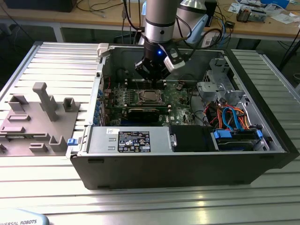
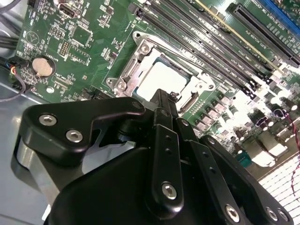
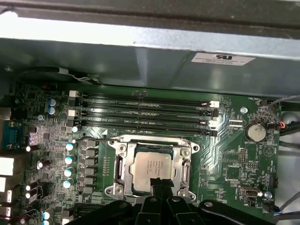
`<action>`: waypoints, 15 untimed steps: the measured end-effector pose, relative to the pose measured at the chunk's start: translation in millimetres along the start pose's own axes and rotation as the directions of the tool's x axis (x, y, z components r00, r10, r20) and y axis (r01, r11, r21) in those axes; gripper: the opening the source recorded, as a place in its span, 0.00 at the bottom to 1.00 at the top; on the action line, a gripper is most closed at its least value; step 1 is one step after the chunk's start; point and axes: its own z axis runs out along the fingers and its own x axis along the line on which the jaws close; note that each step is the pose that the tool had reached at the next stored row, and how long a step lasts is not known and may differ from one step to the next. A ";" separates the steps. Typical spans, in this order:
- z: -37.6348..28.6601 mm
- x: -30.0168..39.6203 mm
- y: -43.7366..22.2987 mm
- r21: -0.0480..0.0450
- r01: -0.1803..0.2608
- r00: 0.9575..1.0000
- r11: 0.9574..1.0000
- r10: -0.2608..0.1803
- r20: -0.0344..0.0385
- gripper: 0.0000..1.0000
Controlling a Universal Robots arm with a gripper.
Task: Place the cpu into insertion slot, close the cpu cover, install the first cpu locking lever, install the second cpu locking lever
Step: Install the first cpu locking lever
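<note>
The cpu [image 3: 152, 168], a silver-grey square chip, lies flat in the insertion slot [image 3: 115, 190] of the green board; it also shows in the second wrist view [image 2: 161, 77] and the exterior view [image 1: 150, 97]. The cpu cover [image 3: 185, 174], a thin metal frame, lies down around the chip's edges. A thin lever rod [image 3: 93, 139] runs along one side of the socket. My gripper [image 3: 159, 185] hangs just over the chip's edge, shut, with nothing visible between its black fingers. From outside, the gripper [image 1: 153, 78] stands inside the open case above the socket.
Long memory slots [image 3: 145, 110] lie beside the socket, and a coin battery [image 3: 255, 132] sits farther off. The case walls [image 1: 101, 89] ring the board. A drive cage [image 1: 220, 82] and cables [image 1: 229, 117] are at the exterior view's right. A grey fixture block [image 1: 37, 117] stands outside at its left.
</note>
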 end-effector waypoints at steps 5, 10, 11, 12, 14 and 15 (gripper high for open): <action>0.0 0.0 0.0 0.000 -0.002 1.000 1.000 0.002 0.000 0.11; -0.2 1.6 0.1 0.000 -0.002 1.000 1.000 0.002 0.000 0.11; -0.2 1.8 0.1 0.000 -0.002 1.000 1.000 0.002 0.001 0.11; -0.2 1.8 0.1 0.000 -0.002 1.000 1.000 0.002 0.001 0.11; -0.2 2.0 0.1 0.000 -0.002 1.000 1.000 0.002 0.001 0.11; -0.2 2.0 0.1 0.000 -0.002 1.000 1.000 0.002 0.001 0.11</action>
